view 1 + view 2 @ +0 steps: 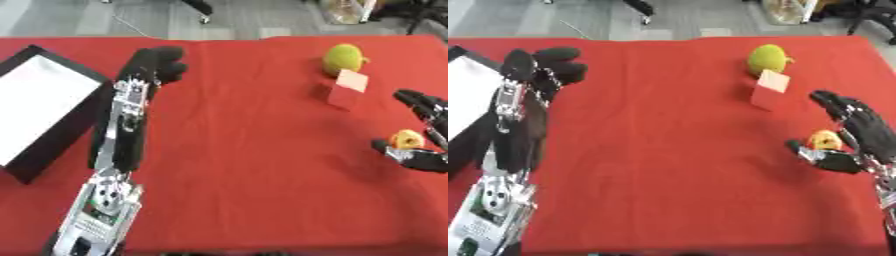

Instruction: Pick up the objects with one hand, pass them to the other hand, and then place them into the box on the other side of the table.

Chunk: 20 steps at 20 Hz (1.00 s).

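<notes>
A small yellow-orange object (825,139) sits at the right of the red table (254,150), in the gap between the thumb and the straight fingers of my right hand (859,131). That hand is open around it, and whether it touches the object is unclear. My left hand (154,64) is raised over the table's left part, next to the box, with relaxed fingers holding nothing. The black box with a white inside (39,107) lies at the left edge. A yellow-green round fruit (343,58) and a red block with a pale top (349,88) stand at the back right.
My left forearm (122,135) stretches from the lower left corner up alongside the box. Beyond the table's far edge are grey floor and chair legs.
</notes>
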Motion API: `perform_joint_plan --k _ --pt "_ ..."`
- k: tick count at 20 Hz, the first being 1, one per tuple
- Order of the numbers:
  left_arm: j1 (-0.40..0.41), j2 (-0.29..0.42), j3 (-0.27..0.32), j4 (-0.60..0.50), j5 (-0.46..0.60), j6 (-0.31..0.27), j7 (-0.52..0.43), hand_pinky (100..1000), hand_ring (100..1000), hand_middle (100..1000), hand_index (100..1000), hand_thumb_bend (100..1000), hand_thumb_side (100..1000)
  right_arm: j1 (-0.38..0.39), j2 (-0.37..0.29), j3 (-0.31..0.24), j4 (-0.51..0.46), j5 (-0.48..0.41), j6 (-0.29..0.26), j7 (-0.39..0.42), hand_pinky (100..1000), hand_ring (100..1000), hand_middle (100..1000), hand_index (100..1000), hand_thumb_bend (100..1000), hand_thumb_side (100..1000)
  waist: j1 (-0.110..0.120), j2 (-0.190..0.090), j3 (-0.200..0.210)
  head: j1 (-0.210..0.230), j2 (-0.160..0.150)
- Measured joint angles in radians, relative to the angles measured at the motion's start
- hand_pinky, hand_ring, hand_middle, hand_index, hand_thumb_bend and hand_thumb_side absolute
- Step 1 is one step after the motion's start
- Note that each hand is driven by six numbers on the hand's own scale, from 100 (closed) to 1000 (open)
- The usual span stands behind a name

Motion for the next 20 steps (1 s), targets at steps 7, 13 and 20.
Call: perform_joint_plan --k 7,13,20 --pt "0.001 -0.003 0.0 0.0 0.0 0.0 0.0 771 709 711 734 272 1000 -0.005 -0.013 -0.04 0.005 -0.013 -0.011 0.212 903 953 969 1000 339 621 0.0 0.0 -0.001 0.0 0.0" --pt "0.001 -0.003 0.0 0.0 0.0 0.0 0.0 771 709 711 734 271 1000 -0.009 -0.025 -0.06 0.027 -0.039 0.005 0.279 895 906 927 1000 158 558 0.0 0.0 -0.001 0.004 0.0" --pt "0.001 -0.003 0.0 0.0 -0.001 0.0 0.0 772 709 711 734 271 1000 -0.01 -0.026 -0.082 0.057 -0.055 0.056 0.26 883 854 837 998 100 556 0.0 0.0 -0.001 0.005 0.0"
